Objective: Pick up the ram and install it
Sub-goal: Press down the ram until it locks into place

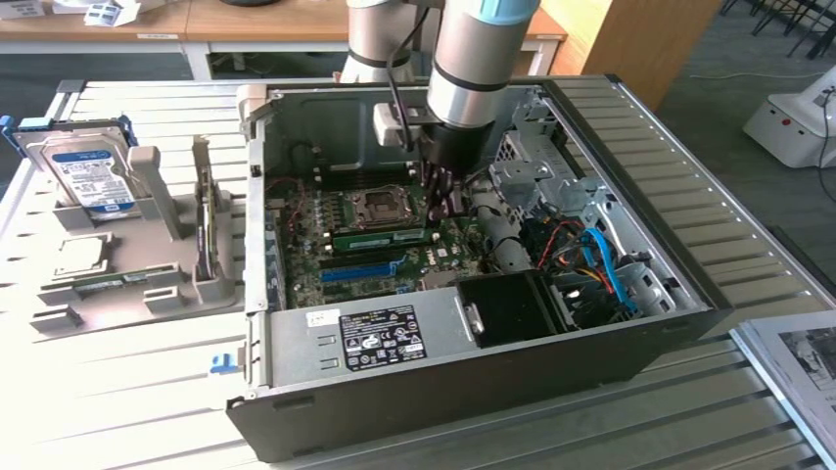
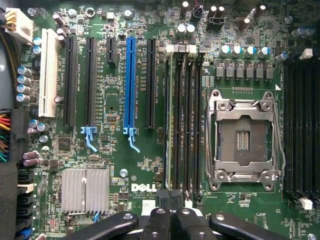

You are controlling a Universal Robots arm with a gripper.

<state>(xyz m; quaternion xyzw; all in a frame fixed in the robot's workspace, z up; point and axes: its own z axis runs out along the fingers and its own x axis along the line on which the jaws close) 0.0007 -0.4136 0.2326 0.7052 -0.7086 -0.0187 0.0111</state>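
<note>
Gripper over open PC case, jaws pressed together.
I see the black gripper [image 2: 172, 220] closed and holding nothing above the green motherboard [image 2: 125, 165]; the long thin green RAM stick [image 1: 380, 235] sits in a slot beside the silver CPU socket [image 1: 382, 204].

Setting, exterior view. A workbench [image 1: 731, 211] topped with pale ribbed metal slats fills the foreground. Behind it stand wooden desks [image 1: 249, 24] on white legs and a tall wooden cabinet [image 1: 627, 39]. The floor [image 1: 731, 78] is grey carpet. A white machine housing [image 1: 794, 122] sits at the exterior view's right. Lighting is bright and even.
</note>
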